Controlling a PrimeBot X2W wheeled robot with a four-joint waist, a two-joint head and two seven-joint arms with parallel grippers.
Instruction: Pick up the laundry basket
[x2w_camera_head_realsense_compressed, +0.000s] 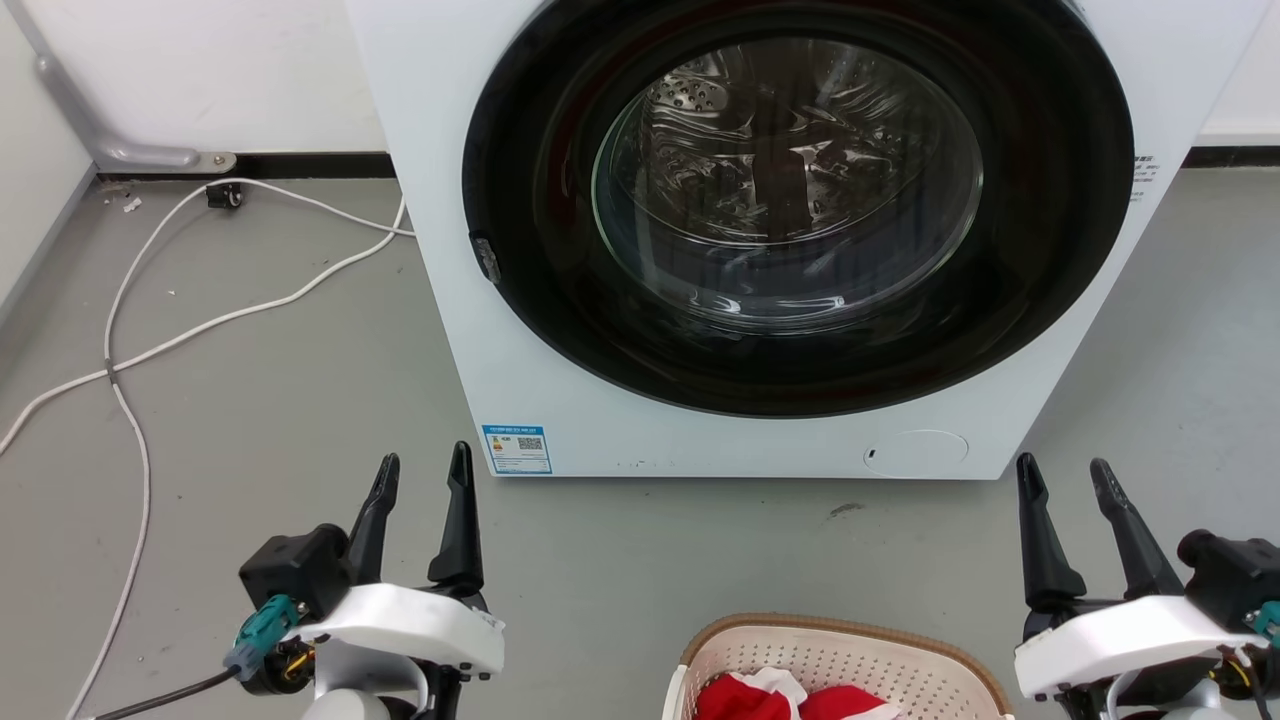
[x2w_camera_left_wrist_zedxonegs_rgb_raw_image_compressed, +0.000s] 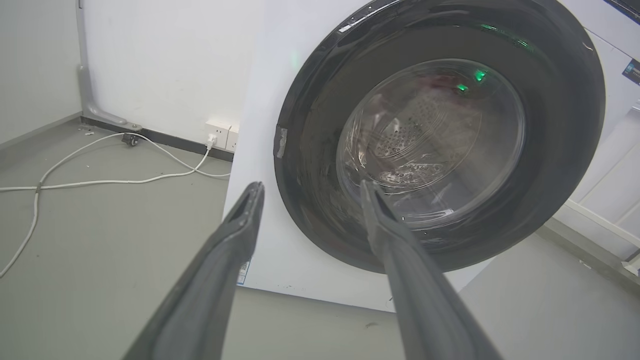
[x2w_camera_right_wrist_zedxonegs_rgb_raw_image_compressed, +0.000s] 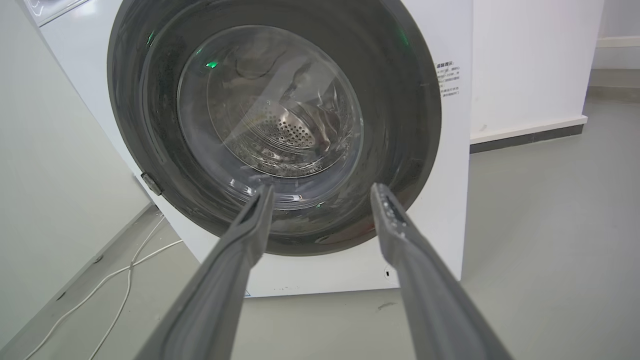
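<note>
Cream perforated plastic with a brown rim marks the laundry basket (x2w_camera_head_realsense_compressed: 860, 660), cut by the head view's bottom edge. It is set between the grippers, nearer the right gripper (x2w_camera_head_realsense_compressed: 1062, 465) than the left gripper (x2w_camera_head_realsense_compressed: 424, 458), its long axis seemingly crosswise. Both grippers are spread and empty, pointed beyond it at the washing machine (x2w_camera_head_realsense_compressed: 520, 380). Red and white clothing (x2w_camera_head_realsense_compressed: 760, 698) is held inside.

The grey floor (x2w_camera_head_realsense_compressed: 250, 400) carries a white front-loading washing machine (x2w_camera_head_realsense_compressed: 560, 400) near the back wall. The laundry basket (x2w_camera_head_realsense_compressed: 850, 630) sits on the floor in front of the machine, apart from it. White cables (x2w_camera_head_realsense_compressed: 200, 325) trail loosely across the floor left of the machine, and a small dark scuff (x2w_camera_head_realsense_compressed: 845, 510) lies between machine and basket.
</note>
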